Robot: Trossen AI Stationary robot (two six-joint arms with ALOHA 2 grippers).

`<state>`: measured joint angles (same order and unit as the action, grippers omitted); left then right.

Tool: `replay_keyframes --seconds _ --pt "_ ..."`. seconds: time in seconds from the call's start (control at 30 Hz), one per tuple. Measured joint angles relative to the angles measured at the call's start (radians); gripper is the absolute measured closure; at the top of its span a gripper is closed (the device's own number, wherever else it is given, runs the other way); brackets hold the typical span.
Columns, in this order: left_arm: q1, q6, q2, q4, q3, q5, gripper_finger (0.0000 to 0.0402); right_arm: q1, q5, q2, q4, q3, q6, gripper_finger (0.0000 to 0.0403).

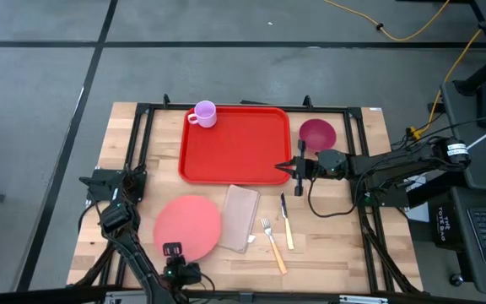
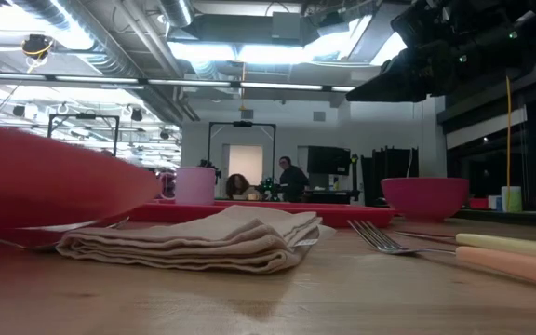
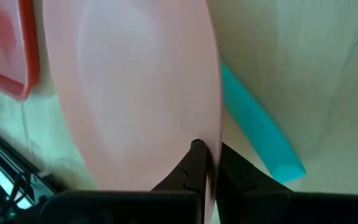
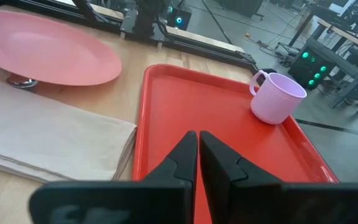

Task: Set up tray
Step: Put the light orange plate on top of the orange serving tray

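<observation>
Left gripper (image 3: 207, 163) jaws clamp the pink plate's (image 1: 187, 226) rim; the tray (image 1: 234, 143) lies ahead; right gripper (image 1: 298, 167), jaws closed, at its edge.

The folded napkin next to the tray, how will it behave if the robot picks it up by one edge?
The napkin is soft beige cloth folded in loose layers, so it will probably droop and unfold when lifted. It looks light and should slide easily if pushed, though its folds may bunch. One edge seems to lie beside the pink plate.

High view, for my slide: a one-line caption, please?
Right pincer at red tray's edge; left pincer grips the pink plate.
</observation>
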<state>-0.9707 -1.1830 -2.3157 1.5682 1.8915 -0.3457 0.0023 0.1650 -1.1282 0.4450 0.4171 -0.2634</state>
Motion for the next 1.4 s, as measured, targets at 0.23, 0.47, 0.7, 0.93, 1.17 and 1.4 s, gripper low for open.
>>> replay_keyframes --seconds 0.23,0.47,0.7,0.93,1.17,1.4 --pt "0.000 0.012 0.043 0.000 0.000 -0.047 0.0399 0.000 0.000 0.000 0.000 0.000 0.016 0.0379" --pt "0.000 0.125 0.107 -0.001 0.000 -0.113 0.0399 0.000 0.000 0.000 0.000 0.000 0.025 0.0379" --pt "0.012 0.229 0.142 -0.003 -0.003 -0.213 0.0399 0.000 0.000 0.000 0.000 0.000 0.025 0.0379" --pt "0.024 0.279 0.144 0.000 -0.004 -0.247 0.0399 0.000 0.000 0.000 0.000 0.000 0.024 0.0379" --pt "0.015 0.291 0.156 0.001 -0.004 -0.289 0.0399 0.000 0.000 0.000 0.000 0.000 0.024 0.0379" --pt "-0.001 0.354 0.208 0.002 -0.004 -0.389 0.0399 0.000 0.000 0.000 0.000 0.000 0.024 0.0379"
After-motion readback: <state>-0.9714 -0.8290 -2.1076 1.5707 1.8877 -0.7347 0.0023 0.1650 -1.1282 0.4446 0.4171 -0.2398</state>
